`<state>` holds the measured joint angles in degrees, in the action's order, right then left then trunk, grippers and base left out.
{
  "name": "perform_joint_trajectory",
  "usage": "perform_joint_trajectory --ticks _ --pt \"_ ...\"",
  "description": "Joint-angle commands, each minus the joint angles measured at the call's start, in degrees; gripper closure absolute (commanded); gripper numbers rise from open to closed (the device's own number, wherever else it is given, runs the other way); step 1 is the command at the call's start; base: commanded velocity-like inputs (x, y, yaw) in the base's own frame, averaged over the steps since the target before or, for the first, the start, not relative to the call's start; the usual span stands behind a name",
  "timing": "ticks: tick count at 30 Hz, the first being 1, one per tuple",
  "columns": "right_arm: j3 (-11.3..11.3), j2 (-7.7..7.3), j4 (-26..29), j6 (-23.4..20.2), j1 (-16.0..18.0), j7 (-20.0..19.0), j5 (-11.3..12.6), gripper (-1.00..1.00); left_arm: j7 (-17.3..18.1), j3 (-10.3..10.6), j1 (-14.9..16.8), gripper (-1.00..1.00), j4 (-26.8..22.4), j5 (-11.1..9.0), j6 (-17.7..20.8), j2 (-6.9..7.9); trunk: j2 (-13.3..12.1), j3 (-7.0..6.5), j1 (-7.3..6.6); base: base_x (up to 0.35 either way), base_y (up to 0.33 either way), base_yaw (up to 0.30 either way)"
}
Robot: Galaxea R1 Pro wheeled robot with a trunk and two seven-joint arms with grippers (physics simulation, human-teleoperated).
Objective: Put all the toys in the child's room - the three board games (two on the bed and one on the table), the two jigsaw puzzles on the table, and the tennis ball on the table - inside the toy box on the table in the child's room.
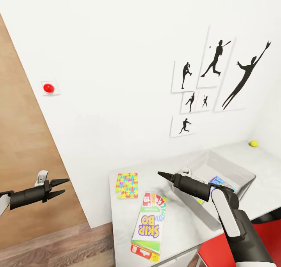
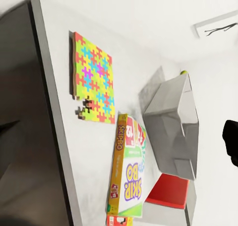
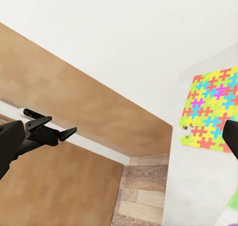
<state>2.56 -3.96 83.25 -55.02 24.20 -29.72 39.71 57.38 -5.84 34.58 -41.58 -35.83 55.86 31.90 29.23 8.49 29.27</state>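
right gripper (image 1: 160, 174) level over table (image 1: 187, 232), open, left gripper (image 1: 64, 187) parted

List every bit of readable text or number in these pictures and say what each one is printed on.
"SKIP BO": big purple lettering on the lid of the board game box lying on the table.
"12": on a red card pictured at one end of that box's lid.
"SKIP BO": along the box's yellow side edge in the left wrist view.
Small print on the box's red end panel: too blurred to read.
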Motion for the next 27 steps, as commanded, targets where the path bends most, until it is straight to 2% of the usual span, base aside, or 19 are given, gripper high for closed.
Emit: perform_joint_trajectory --ticks 1,5,10,13,14,16,17,18,19,21,22,24,25,27 --pt "0.08 0.04 0.02 -0.24 0.06 -0.31 -0.26 -1.0 0.18 -0.05 0.05 -1.0 0.01 0.06 0.22 0.0 0.1 0.11 0.03 0.013 0.002 0.0" --pt "-0.02 0.29 0.05 -0.2 0.06 0.18 -0.31 -1.0 0.2 -0.05 0.05 -1.0 0.01 0.06 0.21 0.03 0.1 0.11 0.03 0.006 0.001 0.0" --pt "-2.18 1.75 -0.1 -0.18 0.04 4.48 -1.11 -1.0 0.23 -0.05 0.05 -1.0 0.01 0.06 0.21 0.11 0.1 0.11 0.03 0.002 0.0 0.0" --pt "-4.63 3.49 -0.48 -0.28 0.36 11.08 -2.63 -1.0 0.22 -0.05 0.0 -1.0 0.01 0.06 0.21 0.17 0.1 0.11 0.03 0.0 0.0 0.0" --pt "-5.59 4.95 -0.77 -0.55 1.09 15.34 -3.31 -1.0 0.22 -0.05 -0.01 -1.0 0.01 0.06 0.21 0.2 0.1 0.11 0.03 0.0 0.0 0.0" --pt "-6.23 6.72 -1.32 -0.84 2.6 19.91 -3.76 -1.0 0.22 -0.05 -0.02 -1.0 0.01 0.06 0.21 0.29 0.1 0.11 0.03 0.0 0.0 0.0" --pt "-6.68 8.59 -2.52 -1.13 4.55 24.54 -4.04 -1.0 0.21 -0.05 -0.03 -1.0 0.01 0.06 0.21 0.44 0.1 0.11 0.03 0.0 0.0 0.0" --pt "-6.86 9.47 -3.39 -1.27 5.64 26.78 -4.15 -1.0 0.21 -0.05 -0.03 -1.0 0.01 0.06 0.21 0.49 0.1 0.11 0.03 0.0 0.0 0.0" --pt "-7.11 11.12 -5.62 -1.58 8.02 31.06 -4.29 -1.0 0.2 -0.05 -0.03 -1.0 0.01 0.06 0.21 0.57 0.1 0.11 0.03 0.0 0.0 0.0" --pt "-7.34 12.62 -8.33 -1.86 10.77 34.99 -4.39 -1.0 0.19 -0.05 -0.03 -1.0 0.01 0.06 0.21 0.62 0.1 0.11 0.03 0.0 0.0 0.0" --pt "-7.63 13.94 -11.53 -1.95 13.69 38.49 -4.45 -1.0 0.19 -0.05 -0.04 -1.0 0.01 0.06 0.21 0.68 0.1 0.11 0.03 0.0 0.0 0.0" --pt "-7.93 13.96 -15.06 -1.75 16.54 41.53 -4.48 -1.0 0.19 -0.05 -0.07 -1.0 0.01 0.06 0.21 0.72 0.1 0.11 0.03 0.0 0.0 0.0" --pt "-8.18 13.96 -18.85 -1.4 19.27 44.08 -4.56 -1.0 0.19 -0.05 -0.09 -1.0 0.01 0.06 0.21 0.76 0.1 0.11 0.03 0.0 0.0 0.0" --pt "-8.34 13.96 -22.75 -0.67 21.86 46.1 -4.64 -1.0 0.19 -0.05 -0.1 -1.0 0.01 0.06 0.21 0.81 0.1 0.11 0.03 0.0 0.0 0.0"
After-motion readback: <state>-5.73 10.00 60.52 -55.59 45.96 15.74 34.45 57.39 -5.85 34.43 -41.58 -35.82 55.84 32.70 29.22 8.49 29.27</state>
